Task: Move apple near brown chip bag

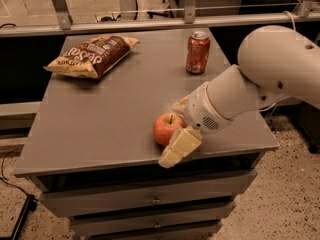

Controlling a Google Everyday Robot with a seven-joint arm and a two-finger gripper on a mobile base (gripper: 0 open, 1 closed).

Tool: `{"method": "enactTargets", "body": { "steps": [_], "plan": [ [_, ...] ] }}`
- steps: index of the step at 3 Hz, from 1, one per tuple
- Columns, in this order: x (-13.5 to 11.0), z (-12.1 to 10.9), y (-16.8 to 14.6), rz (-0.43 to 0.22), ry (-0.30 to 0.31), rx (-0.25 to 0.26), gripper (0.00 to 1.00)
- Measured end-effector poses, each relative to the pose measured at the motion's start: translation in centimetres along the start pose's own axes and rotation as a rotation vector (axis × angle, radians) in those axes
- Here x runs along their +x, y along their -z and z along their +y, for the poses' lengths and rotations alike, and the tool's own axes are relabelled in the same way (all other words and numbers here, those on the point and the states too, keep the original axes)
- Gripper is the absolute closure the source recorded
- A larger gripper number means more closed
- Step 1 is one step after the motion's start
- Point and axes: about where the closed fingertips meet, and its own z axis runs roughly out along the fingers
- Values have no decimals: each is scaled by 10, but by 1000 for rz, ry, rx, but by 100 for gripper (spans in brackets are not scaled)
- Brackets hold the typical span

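Note:
The red-orange apple (pixel 166 128) sits on the grey cabinet top (pixel 100 119) near its front edge. My gripper (pixel 172 132) reaches in from the right and straddles the apple, one pale finger (pixel 180 145) in front of it and the other behind it. The jaws stand open around the apple, which rests on the surface. The brown chip bag (pixel 92 55) lies flat at the far left corner, well away from the apple.
An orange soda can (pixel 197 52) stands upright at the far right of the top, behind my arm (pixel 260 79). The cabinet has drawers (pixel 155 200) below. A metal rail (pixel 150 21) runs behind the top.

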Motion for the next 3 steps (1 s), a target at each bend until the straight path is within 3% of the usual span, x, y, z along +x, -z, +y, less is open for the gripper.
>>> {"method": "enactTargets", "body": {
  "steps": [2, 3],
  "plan": [
    [7, -15, 15, 1, -3, 63, 64],
    [14, -34, 46, 31, 22, 125, 87]
  ]
}}
